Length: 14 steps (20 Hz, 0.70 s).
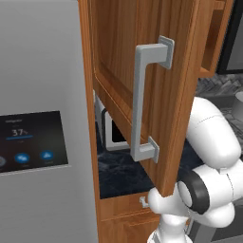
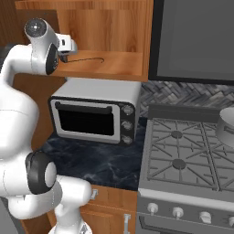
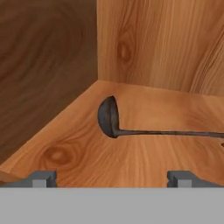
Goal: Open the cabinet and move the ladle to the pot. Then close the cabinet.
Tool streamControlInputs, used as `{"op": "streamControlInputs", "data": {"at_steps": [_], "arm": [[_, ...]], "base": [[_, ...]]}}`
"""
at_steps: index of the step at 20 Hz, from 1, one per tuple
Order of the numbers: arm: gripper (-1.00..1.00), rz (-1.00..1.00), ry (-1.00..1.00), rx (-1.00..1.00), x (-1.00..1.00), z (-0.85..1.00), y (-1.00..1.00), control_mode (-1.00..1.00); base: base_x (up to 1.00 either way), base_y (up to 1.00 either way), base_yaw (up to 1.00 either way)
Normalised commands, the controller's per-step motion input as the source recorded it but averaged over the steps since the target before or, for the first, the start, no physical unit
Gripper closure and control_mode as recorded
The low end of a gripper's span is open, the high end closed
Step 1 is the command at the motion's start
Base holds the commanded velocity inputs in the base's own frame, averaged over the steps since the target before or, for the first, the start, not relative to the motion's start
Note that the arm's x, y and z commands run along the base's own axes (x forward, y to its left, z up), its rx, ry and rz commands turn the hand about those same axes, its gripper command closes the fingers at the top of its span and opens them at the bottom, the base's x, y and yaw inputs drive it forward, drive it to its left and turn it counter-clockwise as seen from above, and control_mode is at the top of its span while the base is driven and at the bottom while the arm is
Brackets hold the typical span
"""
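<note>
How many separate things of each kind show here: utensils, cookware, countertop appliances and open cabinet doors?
Utensils: 1, the ladle on the cabinet shelf.
Cookware: 1, the pot on the stove.
Countertop appliances: 1, the toaster oven.
Open cabinet doors: 1, the door with its bar handle.
Total: 4.

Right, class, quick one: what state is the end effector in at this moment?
End effector: open, holding nothing; ladle lies on the cabinet shelf just ahead of it.
</note>
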Motion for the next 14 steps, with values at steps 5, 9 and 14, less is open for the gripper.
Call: {"op": "streamControlInputs", "data": {"at_steps": [5,9,14], "arm": [[-1.0,-0.03,0.07,0.0,0.34,-0.01,0.18,-1.0],[-1.0,-0.02,0.11,0.0,0.39,-0.05,0.19,-1.0],[-1.0,0.0,0.09,0.0,0.46,-0.02,0.02,-1.0]], "base": [[0.0,0.0,0.0],[0.0,0.0,0.0],[0.0,0.0,0.0]]}}
